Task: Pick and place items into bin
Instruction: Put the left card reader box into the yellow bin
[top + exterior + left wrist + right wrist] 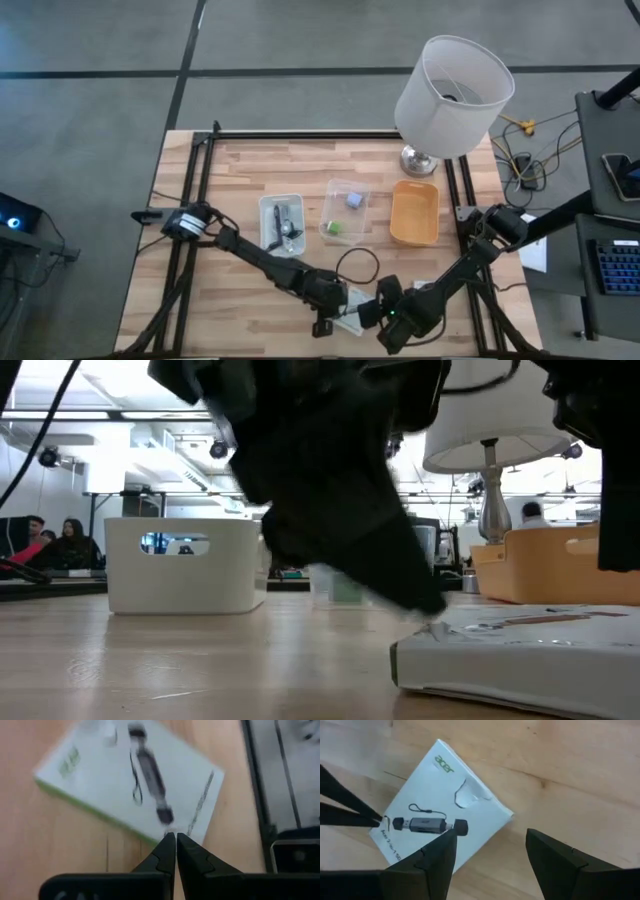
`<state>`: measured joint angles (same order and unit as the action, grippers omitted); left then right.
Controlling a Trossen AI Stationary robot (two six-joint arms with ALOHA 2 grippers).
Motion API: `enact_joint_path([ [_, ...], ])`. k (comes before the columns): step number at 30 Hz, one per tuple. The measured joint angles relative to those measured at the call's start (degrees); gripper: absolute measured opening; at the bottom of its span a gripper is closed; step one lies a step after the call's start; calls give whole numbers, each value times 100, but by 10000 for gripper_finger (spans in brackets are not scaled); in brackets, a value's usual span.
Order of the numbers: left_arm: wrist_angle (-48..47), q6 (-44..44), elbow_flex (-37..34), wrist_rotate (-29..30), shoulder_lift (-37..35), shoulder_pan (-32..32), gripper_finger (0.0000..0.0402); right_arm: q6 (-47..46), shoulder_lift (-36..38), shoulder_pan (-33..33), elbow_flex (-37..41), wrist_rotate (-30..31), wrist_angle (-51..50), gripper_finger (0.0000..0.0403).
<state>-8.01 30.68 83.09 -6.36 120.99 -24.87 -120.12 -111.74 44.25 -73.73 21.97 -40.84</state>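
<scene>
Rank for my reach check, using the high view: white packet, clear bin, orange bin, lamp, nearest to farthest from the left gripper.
From the left gripper:
1. White packet, beside it.
2. Clear bin, mid-table.
3. Orange bin, toward the right side.
4. Lamp, far right corner.

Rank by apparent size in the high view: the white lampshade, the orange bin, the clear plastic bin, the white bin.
1. White lampshade, though it sits nearer the overhead camera, so it may look oversized.
2. Orange bin.
3. Clear plastic bin and white bin: look alike, not ranked.
</scene>
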Motion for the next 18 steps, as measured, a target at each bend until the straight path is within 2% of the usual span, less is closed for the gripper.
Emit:
enact_joint_path([
  [8,126,-4,-36,143,-22,-1,0,-210,0,-127,124,88,-103,224],
  [18,627,189,-396,197,-20,1,0,43,0,-280,313,89,400,224],
])
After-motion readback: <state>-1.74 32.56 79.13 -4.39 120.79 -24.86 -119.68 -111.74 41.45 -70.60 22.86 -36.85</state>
